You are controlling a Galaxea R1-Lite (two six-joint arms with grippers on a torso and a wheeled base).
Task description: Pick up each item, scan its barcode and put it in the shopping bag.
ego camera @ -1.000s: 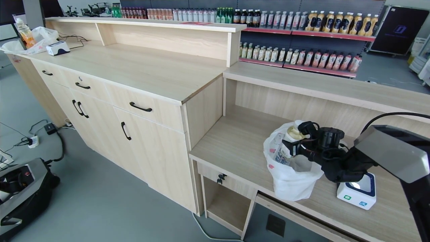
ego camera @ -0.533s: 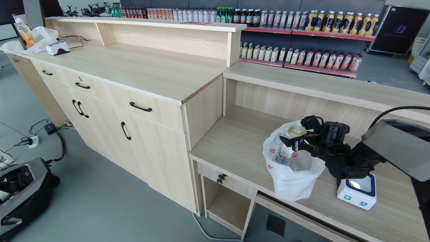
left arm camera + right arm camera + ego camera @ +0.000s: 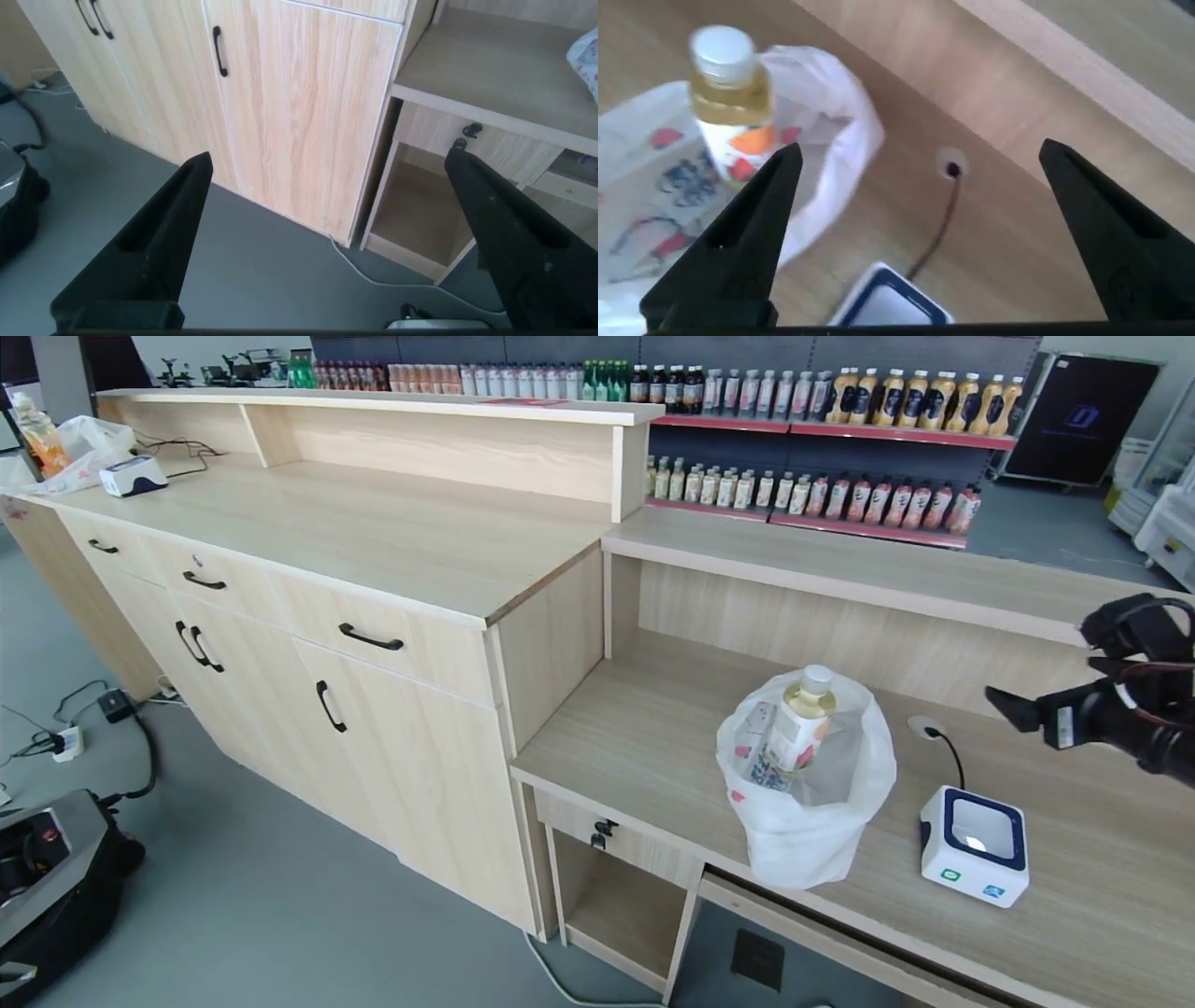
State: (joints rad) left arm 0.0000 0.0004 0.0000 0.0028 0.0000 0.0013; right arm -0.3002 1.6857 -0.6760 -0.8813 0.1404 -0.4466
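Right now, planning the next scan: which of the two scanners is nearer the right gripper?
The white scanner on the lower desk, beside the shopping bag holding the bottle. The other scanner sits at the far end of the long counter.

Head view: mounted high, facing forward and down across the desk (image 3: 653, 737). Right wrist view: close above the desk, facing down; shares shopping bag (image 3: 845, 140) and scanner (image 3: 892, 303) with the head view. Left wrist view: low, facing floor (image 3: 234, 271) and cabinet doors (image 3: 299, 112), the doors shared with the head view.
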